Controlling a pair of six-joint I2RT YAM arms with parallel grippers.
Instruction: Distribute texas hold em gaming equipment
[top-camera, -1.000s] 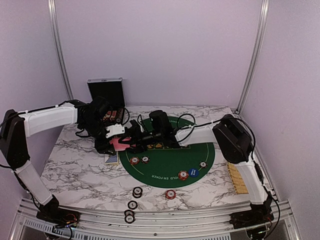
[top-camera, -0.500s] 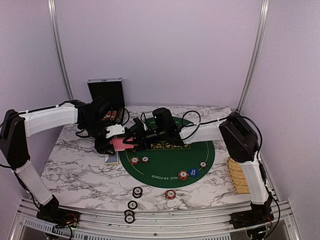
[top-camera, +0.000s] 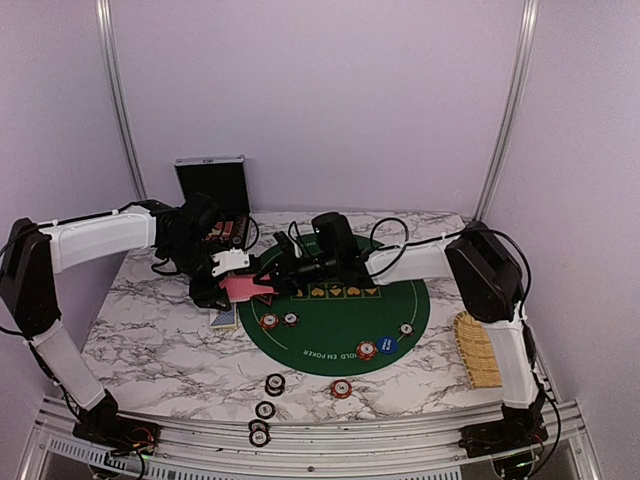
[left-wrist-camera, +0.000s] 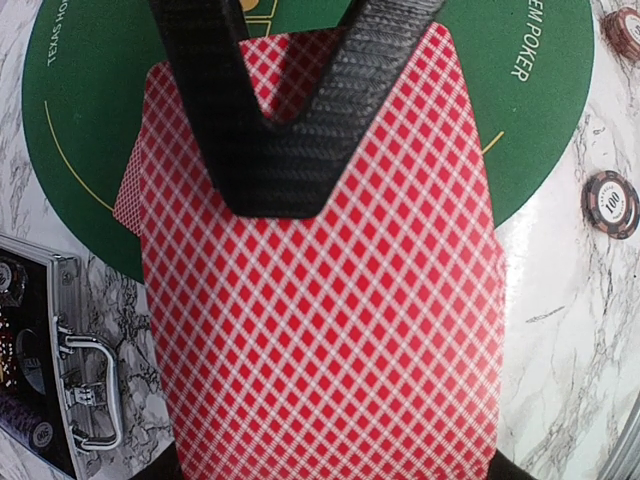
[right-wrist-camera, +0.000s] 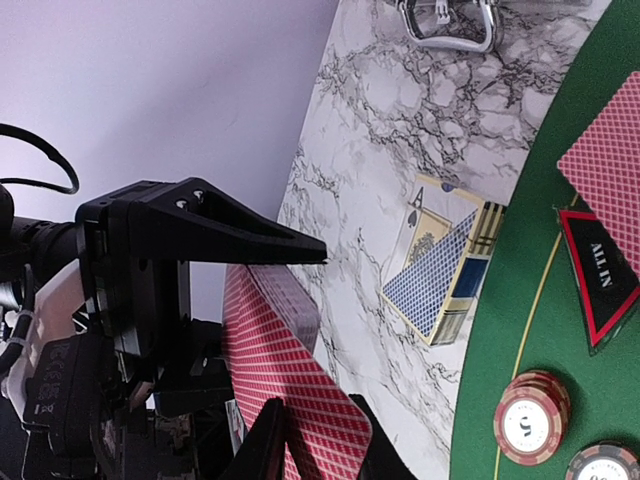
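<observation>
My left gripper (top-camera: 226, 284) is shut on a deck of red-backed playing cards (left-wrist-camera: 320, 330), held above the marble just left of the green mat (top-camera: 345, 322). My right gripper (right-wrist-camera: 322, 447) reaches in from the right. Its fingers (left-wrist-camera: 275, 150) are pinched on the far edge of the deck's top card (right-wrist-camera: 300, 395), which lifts away from the stack. The triangular ALL IN marker (right-wrist-camera: 600, 280) and another red-backed card (right-wrist-camera: 612, 165) lie on the mat. Poker chips (top-camera: 268, 321) and a blue button disc (top-camera: 387, 345) also sit on the mat.
A blue-backed card box (top-camera: 225, 318) lies under the deck on the marble. Several chips (top-camera: 275, 383) stand off the mat near the front edge. The open black case (top-camera: 212, 185) is at the back left. A bamboo tray (top-camera: 478, 350) lies at the right edge.
My right gripper has moved slightly right and up at the deck and closed its fingers on the top card. The left gripper and the deck have stayed put.
</observation>
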